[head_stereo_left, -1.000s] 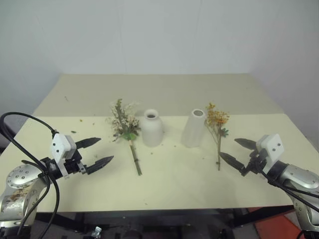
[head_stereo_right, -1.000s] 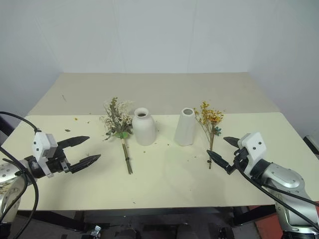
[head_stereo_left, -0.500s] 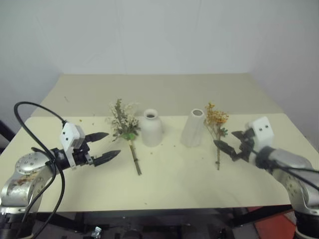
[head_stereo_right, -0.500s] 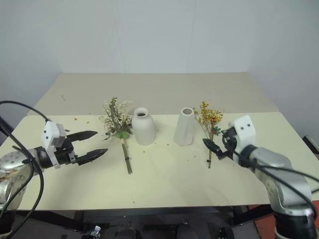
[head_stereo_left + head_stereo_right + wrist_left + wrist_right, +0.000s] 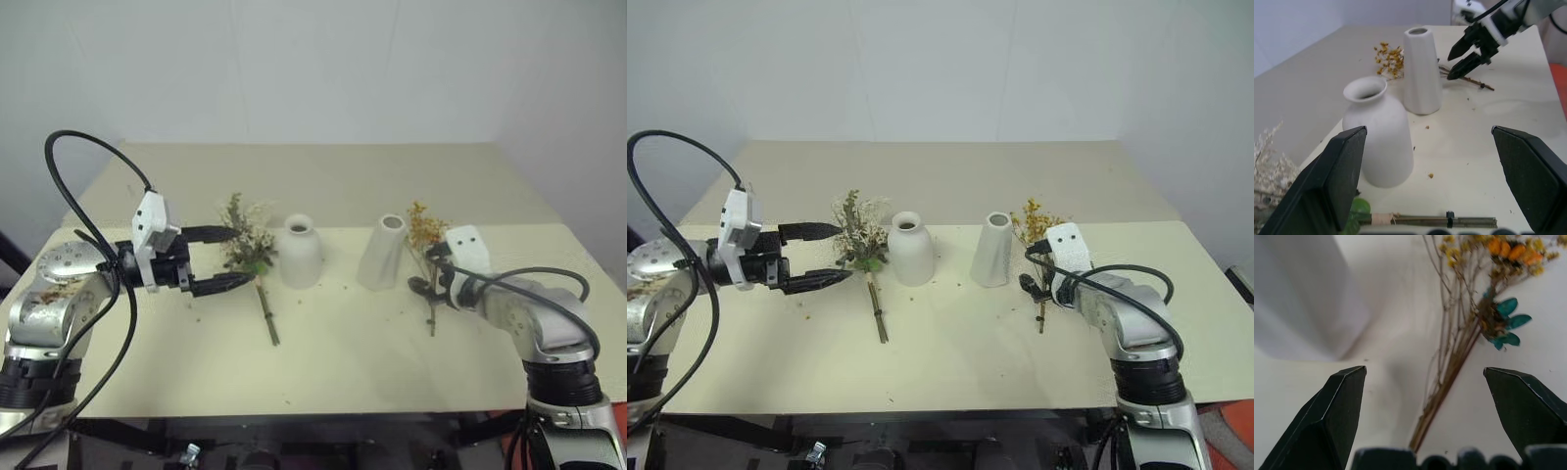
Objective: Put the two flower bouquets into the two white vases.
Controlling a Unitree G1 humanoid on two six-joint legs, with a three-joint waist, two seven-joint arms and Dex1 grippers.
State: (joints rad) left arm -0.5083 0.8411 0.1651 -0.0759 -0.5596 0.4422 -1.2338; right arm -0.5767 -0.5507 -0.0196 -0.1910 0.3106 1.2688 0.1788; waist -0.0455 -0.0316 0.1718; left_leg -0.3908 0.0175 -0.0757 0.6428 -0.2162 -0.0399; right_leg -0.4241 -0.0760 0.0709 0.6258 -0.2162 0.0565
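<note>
The cream table carries all four task items in a row across its middle. The rear half of the tabletop is bare up to the white wall, and a wide bare strip runs along the near edge. A seam crosses the table just behind the row.

From the robot's left to right:
- The cream-white bouquet lies flat, blossoms toward the wall, green leaves at the base of the head, thin stem pointing toward the near edge.
- The bottle-shaped vase stands upright just beside this bouquet. It is matte white, round-shouldered, with a narrow neck and open mouth.
- The tapered vase stands upright, apart from the first vase. It is taller, plain and white.
- The yellow-orange bouquet lies flat just beside the tapered vase, small blossoms toward the wall, a few teal leaves high on the thin stems.

The left gripper hovers level, jaws spread wide, fingertips at the cream-white bouquet's head, holding nothing. The right gripper is angled down over the yellow-orange bouquet's stems, jaws spread wide either side of them, not clamped. Small crumbs lie scattered on the table around the items.
</note>
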